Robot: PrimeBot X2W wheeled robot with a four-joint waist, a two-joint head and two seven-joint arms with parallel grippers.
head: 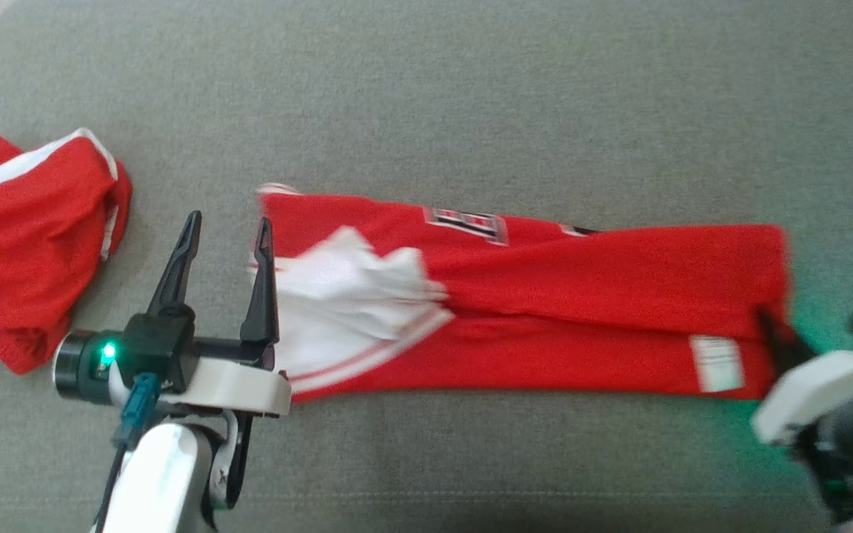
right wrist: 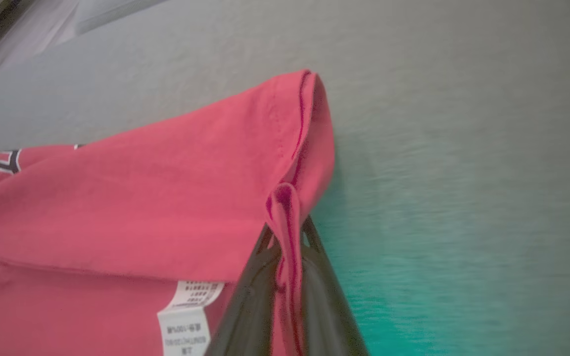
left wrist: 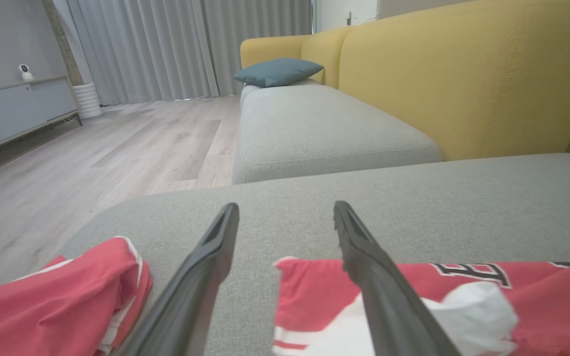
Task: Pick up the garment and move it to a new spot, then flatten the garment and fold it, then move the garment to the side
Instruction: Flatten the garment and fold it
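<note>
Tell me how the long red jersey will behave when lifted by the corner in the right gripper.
Probably floppy: the red jersey lies in soft folds, and its hem bunches into a thin ridge inside the right gripper. Likely light, since the cloth looks thin. It should sag and drag across the grey cushion, perhaps loosening the white part.

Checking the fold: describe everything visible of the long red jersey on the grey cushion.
The long red jersey, seemingly soft knit, lies folded into a narrow strip on the grey cushion. On top: block lettering, a rumpled white panel at the left end, a white care label near the right. The right gripper's fingers pinch its right hem; the open left gripper stands at its left edge.
</note>
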